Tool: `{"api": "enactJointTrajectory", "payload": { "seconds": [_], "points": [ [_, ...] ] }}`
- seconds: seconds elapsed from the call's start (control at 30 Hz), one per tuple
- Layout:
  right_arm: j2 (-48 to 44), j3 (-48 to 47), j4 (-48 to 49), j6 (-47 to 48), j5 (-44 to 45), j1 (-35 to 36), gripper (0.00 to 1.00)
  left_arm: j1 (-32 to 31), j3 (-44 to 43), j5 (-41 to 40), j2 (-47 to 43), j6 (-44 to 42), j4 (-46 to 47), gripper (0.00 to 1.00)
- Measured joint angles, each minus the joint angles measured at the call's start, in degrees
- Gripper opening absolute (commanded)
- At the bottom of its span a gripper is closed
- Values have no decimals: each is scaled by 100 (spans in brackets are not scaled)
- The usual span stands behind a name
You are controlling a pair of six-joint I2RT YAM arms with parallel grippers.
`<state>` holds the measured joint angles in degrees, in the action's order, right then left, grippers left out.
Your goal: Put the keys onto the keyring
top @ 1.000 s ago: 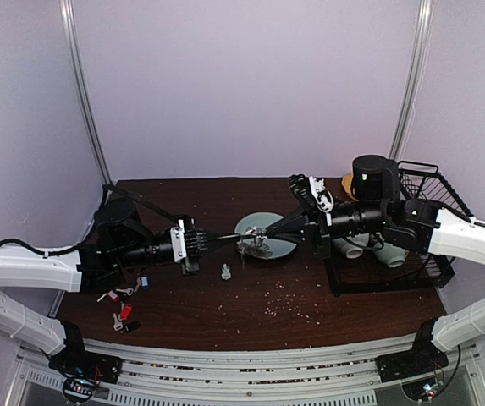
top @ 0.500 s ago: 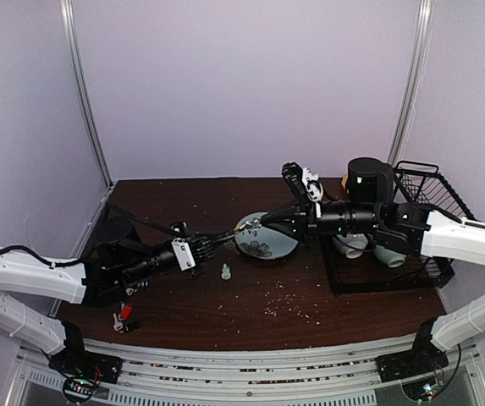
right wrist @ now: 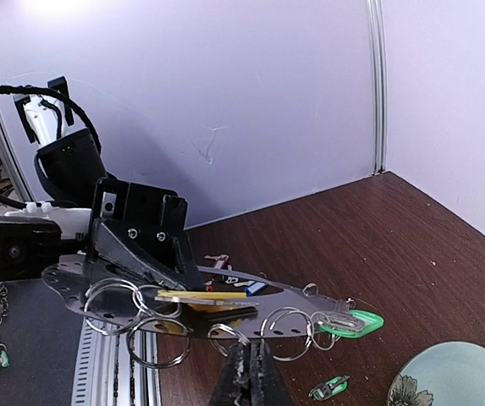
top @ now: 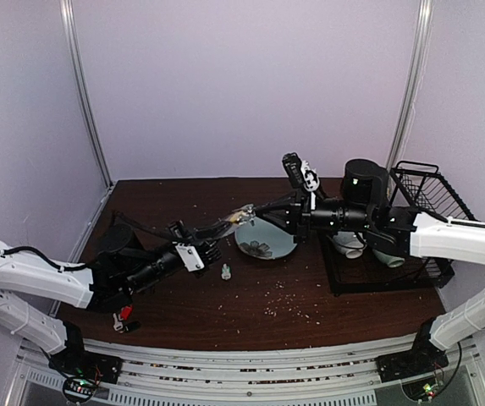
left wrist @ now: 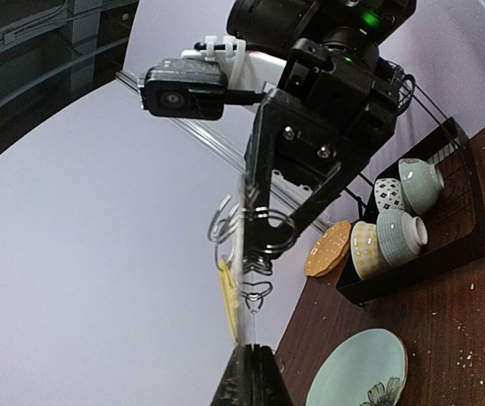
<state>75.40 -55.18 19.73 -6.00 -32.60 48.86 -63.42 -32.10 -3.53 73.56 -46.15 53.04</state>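
Observation:
The keyring (top: 240, 216), a thin grey metal loop, hangs in the air above the near-left rim of the pale green plate (top: 282, 246). My left gripper (top: 228, 223) is shut on its left end and my right gripper (top: 256, 211) is shut on its right side. In the right wrist view the keyring (right wrist: 294, 291) carries a yellow-tagged key (right wrist: 204, 297), a green-tagged key (right wrist: 352, 322) and several small split rings, with my right gripper (right wrist: 249, 359) pinching its near edge. In the left wrist view it shows edge-on above my left gripper (left wrist: 253, 355). Red-tagged keys (top: 123, 315) lie on the table at the left.
A small green-tagged key lies on the brown table in front of the plate. A black wire basket (top: 424, 222) at the right holds several bowls (left wrist: 399, 238) and an orange dish (left wrist: 327, 249). Crumbs are scattered over the table's middle.
Both grippers have moved the keyring a little toward the back. The left gripper has turned.

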Motion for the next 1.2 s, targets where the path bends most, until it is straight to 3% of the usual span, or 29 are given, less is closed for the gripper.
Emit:
{"api": "enactJointTrajectory", "payload": {
  "seconds": [0.1,0.2,0.53,0.7,1.2],
  "points": [
    [-2,162,278,-42,-101,-17,2,-46,24,-61,39,46,114,0],
    [-4,195,345,33,-424,-42,16,-79,105,26,20,168,238,0],
    [-422,210,-227,997,-1207,4,21,-98,68,494,-52,168,-197,0],
    [-627,260,-455,1248,-1215,42,32,-98,42,555,-52,76,-509,0],
    [-662,243,-1198,1609,-1016,-20,36,-98,-39,1010,-284,-109,-933,0]
  ]
}}
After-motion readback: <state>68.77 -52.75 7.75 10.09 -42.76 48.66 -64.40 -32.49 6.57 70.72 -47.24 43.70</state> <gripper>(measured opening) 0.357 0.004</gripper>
